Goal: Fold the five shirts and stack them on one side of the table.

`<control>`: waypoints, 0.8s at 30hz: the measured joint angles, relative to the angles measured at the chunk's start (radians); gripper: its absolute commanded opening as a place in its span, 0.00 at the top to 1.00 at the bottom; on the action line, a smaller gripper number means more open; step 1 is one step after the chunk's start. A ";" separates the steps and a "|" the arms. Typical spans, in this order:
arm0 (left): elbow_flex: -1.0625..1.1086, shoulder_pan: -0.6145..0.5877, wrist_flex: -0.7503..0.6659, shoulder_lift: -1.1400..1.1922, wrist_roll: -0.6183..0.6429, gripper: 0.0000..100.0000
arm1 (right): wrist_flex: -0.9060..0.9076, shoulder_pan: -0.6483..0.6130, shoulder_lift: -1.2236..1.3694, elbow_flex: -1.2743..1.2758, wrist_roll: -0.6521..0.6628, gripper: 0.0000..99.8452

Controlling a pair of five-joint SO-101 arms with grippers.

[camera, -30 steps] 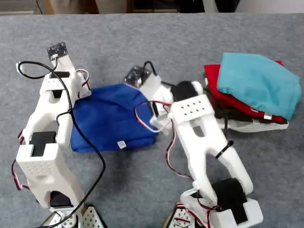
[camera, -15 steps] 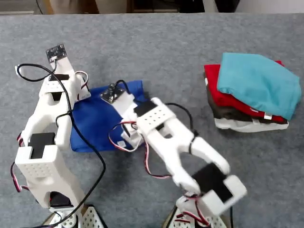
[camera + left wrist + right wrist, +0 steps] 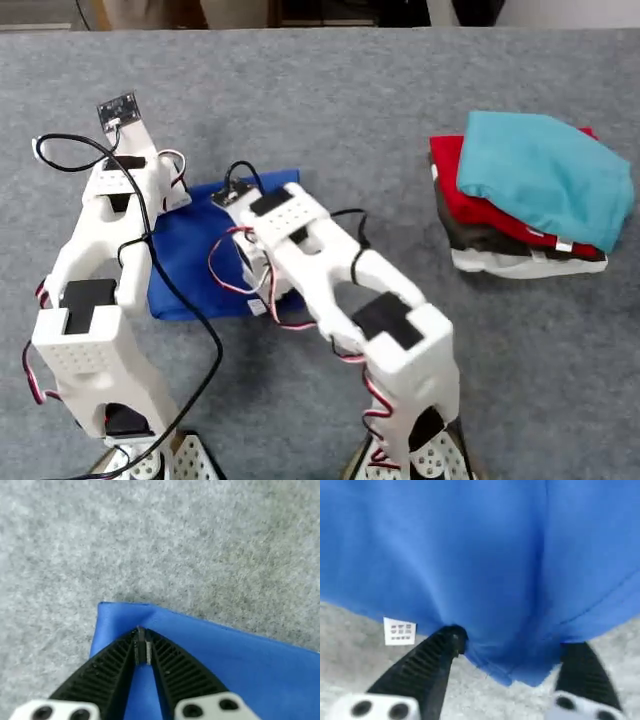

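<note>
Pinching a corner of the blue shirt (image 3: 230, 675), the left gripper (image 3: 141, 639) has its jaws pressed together on a small ridge of cloth at the far corner of the folded bundle. The right gripper (image 3: 512, 644) stands spread wide over the near edge of that same shirt, one finger on either side of a bulge of fabric, close to a small white tag (image 3: 400, 631), and it grasps nothing. The step in hand looks like adjusting the near edge of the bundle with the right arm. To do it well, the right jaws should sink low enough to catch every layer of the edge before closing, not just the top one. The shirt lies on the robot's left half of the table (image 3: 350, 100), well apart from the stack (image 3: 530, 190) of four folded shirts on the right side, teal on top. The grey felt-like surface probably drags at cloth, so lifting should serve better than sliding. Beyond the far edge runs a dim strip of room, too narrow to make out.
</note>
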 measured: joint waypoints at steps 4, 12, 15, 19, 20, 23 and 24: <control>0.000 0.000 0.000 0.000 0.000 0.98 | 0.034 0.005 0.032 -0.061 0.081 0.91; 0.000 0.000 0.000 0.000 -0.034 0.98 | 0.037 0.006 0.043 -0.080 0.180 1.00; 0.000 -0.005 0.000 0.000 -0.034 0.98 | 0.060 0.009 0.054 -0.103 0.181 1.00; -0.028 -0.032 0.032 0.000 -0.037 0.93 | 0.106 0.043 0.077 -0.150 0.181 1.00; -0.060 -0.041 0.069 0.000 -0.037 0.91 | 0.115 0.057 0.077 -0.169 0.181 1.00; -0.209 -0.083 0.219 0.000 -0.038 0.90 | 0.130 0.112 0.077 -0.224 0.181 1.00; -0.262 -0.106 0.262 0.000 -0.040 0.90 | 0.138 0.135 0.068 -0.250 0.181 1.00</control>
